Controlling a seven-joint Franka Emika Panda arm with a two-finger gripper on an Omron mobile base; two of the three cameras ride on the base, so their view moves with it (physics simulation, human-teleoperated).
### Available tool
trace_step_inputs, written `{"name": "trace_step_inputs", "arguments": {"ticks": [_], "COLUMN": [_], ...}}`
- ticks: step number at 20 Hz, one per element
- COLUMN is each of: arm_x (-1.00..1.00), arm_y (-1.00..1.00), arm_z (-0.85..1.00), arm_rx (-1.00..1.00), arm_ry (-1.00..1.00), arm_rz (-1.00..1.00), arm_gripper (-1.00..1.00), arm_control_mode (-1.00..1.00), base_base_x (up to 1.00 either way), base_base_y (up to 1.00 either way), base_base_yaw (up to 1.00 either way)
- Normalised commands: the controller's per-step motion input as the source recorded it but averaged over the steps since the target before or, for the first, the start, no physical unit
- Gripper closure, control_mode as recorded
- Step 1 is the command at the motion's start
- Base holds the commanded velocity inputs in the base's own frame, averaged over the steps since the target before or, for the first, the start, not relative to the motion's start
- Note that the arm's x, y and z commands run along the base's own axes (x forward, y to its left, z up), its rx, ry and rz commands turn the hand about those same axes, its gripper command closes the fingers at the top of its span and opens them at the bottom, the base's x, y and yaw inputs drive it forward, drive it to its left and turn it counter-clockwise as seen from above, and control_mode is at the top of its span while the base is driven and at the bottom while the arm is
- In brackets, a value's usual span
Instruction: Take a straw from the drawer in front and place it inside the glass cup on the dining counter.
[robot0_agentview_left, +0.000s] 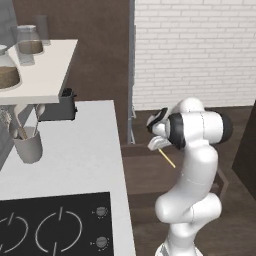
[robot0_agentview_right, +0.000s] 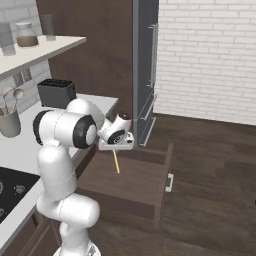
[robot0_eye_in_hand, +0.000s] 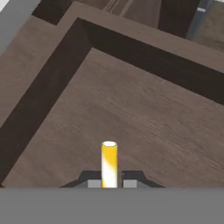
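My gripper (robot0_agentview_right: 116, 148) is shut on the straw (robot0_agentview_right: 116, 163), a thin pale-yellow stick that hangs down from the fingers above the open drawer (robot0_agentview_right: 135, 187). In the left base view the straw (robot0_agentview_left: 167, 159) slants down to the right from the gripper (robot0_agentview_left: 159, 145). Through the hand view the straw (robot0_eye_in_hand: 109, 162) rises between the fingertips (robot0_eye_in_hand: 94, 184), over the drawer's dark brown wooden floor (robot0_eye_in_hand: 140, 118). The glass cup and the dining counter are out of view.
A white counter (robot0_agentview_left: 85, 150) with a black cooktop (robot0_agentview_left: 55, 225) lies to the left, bearing a grey utensil holder (robot0_agentview_left: 28, 145) and a dark toaster (robot0_agentview_left: 60, 107). A shelf (robot0_agentview_left: 37, 75) with jars hangs above. A tall grey fridge (robot0_agentview_right: 145, 65) stands behind the drawer.
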Motion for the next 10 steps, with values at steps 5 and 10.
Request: {"name": "trace_step_inputs", "arguments": {"ticks": [5, 10], "arm_x": [0.03, 0.04], "arm_y": [0.00, 0.00], "arm_z": [1.00, 1.00], "arm_rx": [0.12, 0.07], "arm_ry": [-0.03, 0.00], "arm_rz": [-0.05, -0.09], "arm_gripper": [1.00, 1.00], "arm_control_mode": [-1.00, -1.00], "base_base_x": [0.00, 0.00], "base_base_y": [0.00, 0.00], "base_base_yaw": [0.00, 0.00]}}
